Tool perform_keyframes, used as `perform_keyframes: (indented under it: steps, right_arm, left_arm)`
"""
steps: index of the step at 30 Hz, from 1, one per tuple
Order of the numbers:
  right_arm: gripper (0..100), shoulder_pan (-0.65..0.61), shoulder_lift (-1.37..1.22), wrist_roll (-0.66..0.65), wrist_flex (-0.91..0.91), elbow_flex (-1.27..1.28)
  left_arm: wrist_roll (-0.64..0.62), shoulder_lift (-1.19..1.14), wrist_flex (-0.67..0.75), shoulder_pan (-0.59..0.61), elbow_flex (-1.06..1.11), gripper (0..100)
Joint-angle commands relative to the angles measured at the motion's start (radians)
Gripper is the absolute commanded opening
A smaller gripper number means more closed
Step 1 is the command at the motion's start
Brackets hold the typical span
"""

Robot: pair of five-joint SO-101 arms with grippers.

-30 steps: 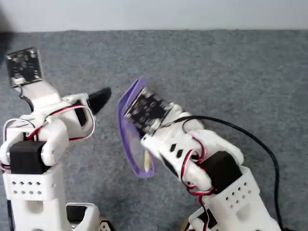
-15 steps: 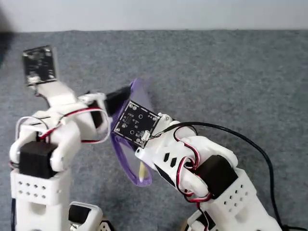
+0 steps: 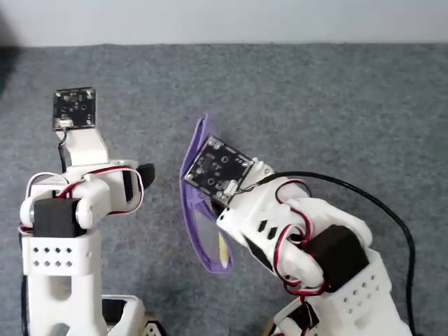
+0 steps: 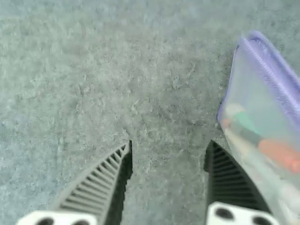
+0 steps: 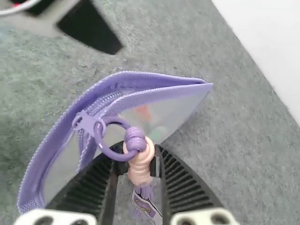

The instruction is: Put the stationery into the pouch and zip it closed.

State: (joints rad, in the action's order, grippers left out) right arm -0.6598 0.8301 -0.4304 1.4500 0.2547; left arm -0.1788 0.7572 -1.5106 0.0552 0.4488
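High view: the purple pouch (image 3: pixel 198 210) hangs above the grey bench (image 3: pixel 336 105), partly under the right arm's wrist. The left pincer (image 3: pixel 145 174) sits beside it, apart.

Left wrist view: the left pincer is spread above bare bench, with the pouch near one finger. Orange and green stationery (image 4: pixel 255 138) shows through the pouch's clear side.

Right wrist view: the right pincer (image 5: pixel 136 171) pinches the pink bead (image 5: pixel 139 161) on the zip's ring. The print on a small tag (image 5: pixel 143 206) below it is too small to read.

No writing, number or sign is legible anywhere. A small tag (image 5: pixel 142 206) hanging from the zip pull (image 5: pixel 138 157) of the pouch (image 5: pixel 154 105) bears a purple mark, too blurred to read.
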Motion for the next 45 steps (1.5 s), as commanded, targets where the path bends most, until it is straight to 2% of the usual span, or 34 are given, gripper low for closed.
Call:
perform_keyframes:
  steps: [1,7,14,17,22,26,30,36,41,45]
  right_arm:
    - [0.7,0.015,0.025,-0.011,0.005,-0.049]
    - [0.7,-0.081,0.016,-0.006,0.001,-0.028]
    - [0.7,-0.125,0.022,-0.005,-0.005,0.020]
    - [0.7,-0.128,0.024,-0.005,-0.005,0.020]
    - [0.7,-0.125,0.059,-0.006,0.005,0.015]
    - [0.7,-0.124,0.104,-0.009,0.051,0.015]
    - [0.7,-0.070,0.133,-0.011,0.082,0.015]
    - [0.7,0.025,0.156,-0.101,0.081,0.015]
    - [0.7,0.071,0.150,-0.107,0.071,0.017]
    - [0.7,0.122,0.147,-0.109,0.015,0.020]
  left_arm:
    - [-0.012,0.009,0.008,-0.006,-0.025,23]
    - [-0.170,0.005,0.109,-0.026,-0.188,24]
    - [-0.239,0.002,0.110,-0.276,-0.243,24]
    - [-0.236,0.000,0.107,-0.333,-0.191,24]
    - [-0.222,0.000,0.121,-0.267,-0.053,24]
    - [-0.141,0.008,0.121,-0.176,0.051,24]
    - [-0.097,0.008,0.115,-0.147,0.136,21]
    - [-0.083,0.009,0.114,-0.190,0.176,13]
    - [-0.087,0.009,0.037,-0.288,0.140,12]
    - [-0.089,0.009,-0.038,-0.307,0.045,12]
